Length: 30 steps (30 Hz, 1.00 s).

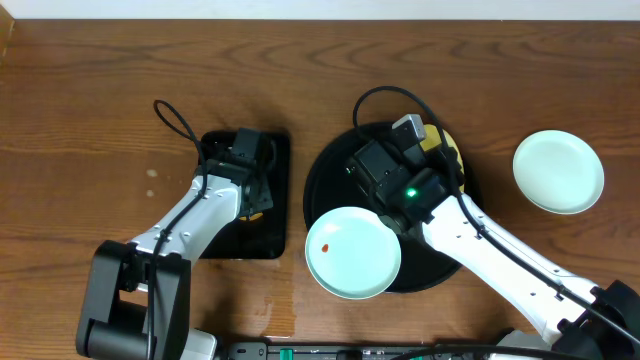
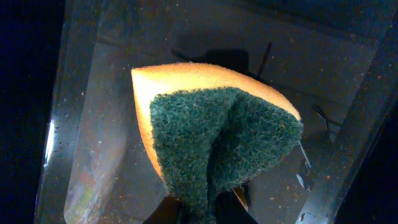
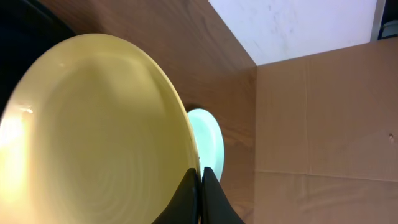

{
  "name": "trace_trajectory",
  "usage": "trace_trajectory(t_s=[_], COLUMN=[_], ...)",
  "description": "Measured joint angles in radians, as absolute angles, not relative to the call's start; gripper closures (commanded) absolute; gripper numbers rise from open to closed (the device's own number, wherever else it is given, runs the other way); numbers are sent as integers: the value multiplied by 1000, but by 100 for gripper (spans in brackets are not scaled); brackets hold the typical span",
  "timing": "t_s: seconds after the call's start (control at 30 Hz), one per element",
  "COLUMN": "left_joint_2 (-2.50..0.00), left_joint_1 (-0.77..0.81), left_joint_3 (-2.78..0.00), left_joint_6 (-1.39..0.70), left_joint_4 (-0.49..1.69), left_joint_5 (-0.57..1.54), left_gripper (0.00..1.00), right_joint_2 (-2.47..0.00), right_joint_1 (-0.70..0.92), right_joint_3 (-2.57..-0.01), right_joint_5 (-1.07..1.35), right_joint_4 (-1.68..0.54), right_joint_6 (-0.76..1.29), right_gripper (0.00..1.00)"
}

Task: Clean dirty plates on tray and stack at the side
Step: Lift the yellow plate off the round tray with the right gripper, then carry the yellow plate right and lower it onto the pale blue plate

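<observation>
Wooden table (image 1: 80,120): right fingers (image 3: 186,202) clamp yellow plate (image 3: 93,137), left fingers (image 2: 171,213) pinch sponge (image 2: 211,137)

1. From my seat, the rectangular tray (image 1: 275,232) sits just left of the round tray (image 1: 325,190).
2. Sponge (image 2: 217,143) is over the rectangular tray's floor.
3. Front plate (image 1: 352,252) overlaps the round tray's near-left rim.
4. Rear plate (image 3: 93,137) is at that tray's far-right part.
5. Third plate (image 1: 558,172) lies on the table (image 1: 80,120), well right of it.
</observation>
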<state>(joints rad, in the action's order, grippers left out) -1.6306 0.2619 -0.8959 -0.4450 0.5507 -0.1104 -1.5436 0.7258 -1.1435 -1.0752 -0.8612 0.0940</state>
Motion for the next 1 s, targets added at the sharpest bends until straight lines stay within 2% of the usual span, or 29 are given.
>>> trace_trajectory(t_s=[0.33, 0.5, 0.7, 1.0], left_joint_2=[-1631, -1631, -1631, -1631], left_joint_1=[262, 262, 262, 262], left_joint_3=[-896, -896, -896, -896], left_joint_6=[-445, -445, -445, -445], left_joint_4=[551, 551, 551, 551], left_joint_5=[-111, -110, -110, -110], left_gripper=[87, 88, 87, 87], right_joint_2=[-1542, -1501, -1385, -1335], right_joint_1=[726, 690, 477, -10], right_joint_3=[-1143, -1144, -1152, -1163], right_joint_5=[-1073, -974, -731, -327], right_joint_4=[-829, -822, -807, -795], right_joint_6=[94, 117, 161, 236], right_gripper=[99, 99, 99, 99])
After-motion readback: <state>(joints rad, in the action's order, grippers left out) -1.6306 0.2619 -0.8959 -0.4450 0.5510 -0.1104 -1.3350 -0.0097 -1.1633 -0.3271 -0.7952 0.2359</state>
